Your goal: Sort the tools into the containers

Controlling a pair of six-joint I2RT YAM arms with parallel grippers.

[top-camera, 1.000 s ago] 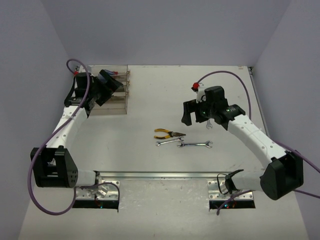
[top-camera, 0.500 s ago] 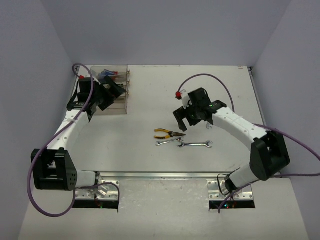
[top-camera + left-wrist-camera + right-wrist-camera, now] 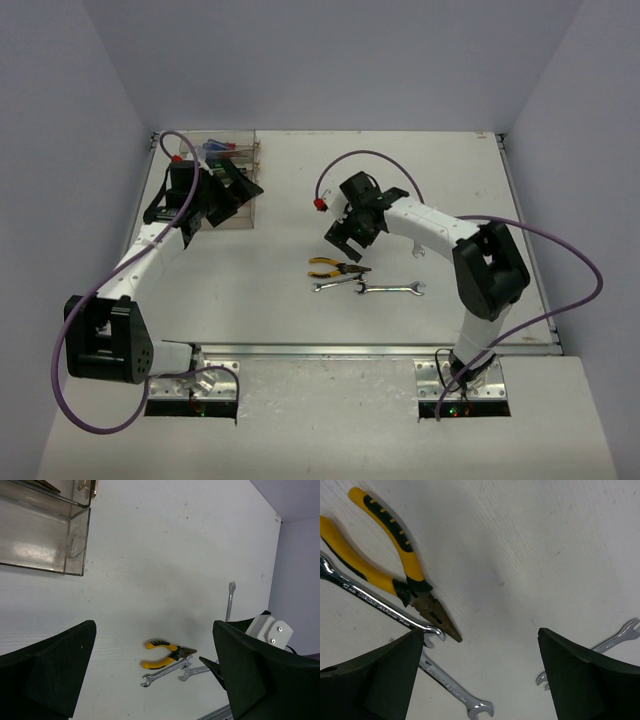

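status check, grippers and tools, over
Left gripper open near bins. Right gripper open over yellow pliers. Three wrenches on table, one touching the pliers.

**Pretty sure this is a robotics lab test cell**

Plain white tabletop boxed in on three sides by blank lavender walls, like a purpose-built enclosure. Two white-and-black arms, left and right, are bolted to metal brackets at the near edge, with purple cables looping off them. Under the fingers it's the same flat white board.
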